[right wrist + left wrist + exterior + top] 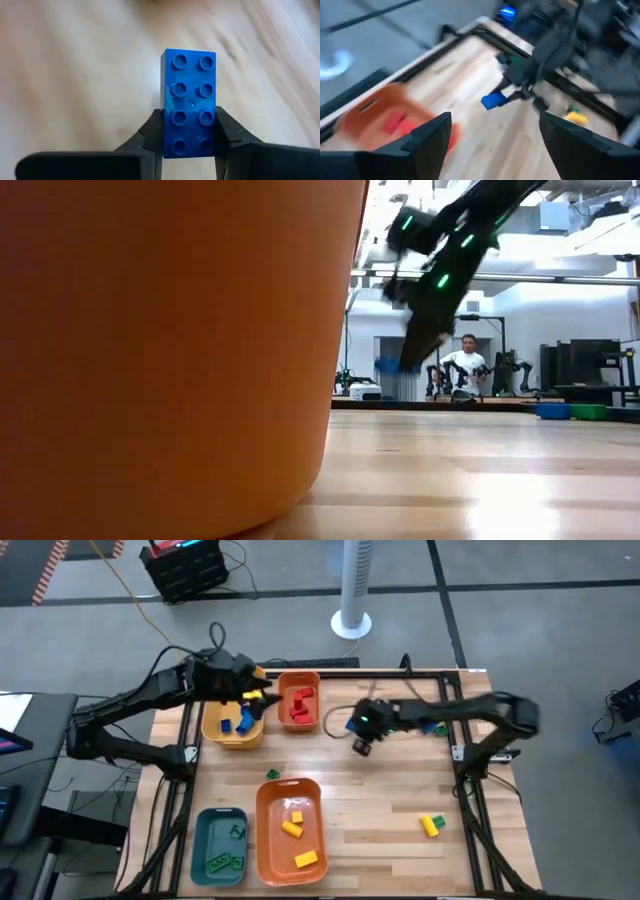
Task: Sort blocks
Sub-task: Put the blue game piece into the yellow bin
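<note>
A blue block (188, 102) sits clamped between the jaws of the right gripper (188, 137), lifted above the middle of the surface (400, 800) toward its far edge. The pick looks done; next comes carrying it to the yellow bin (232, 728) holding other blue blocks at the far-left side. The left gripper (495, 145) hovers there, jaws released.
</note>
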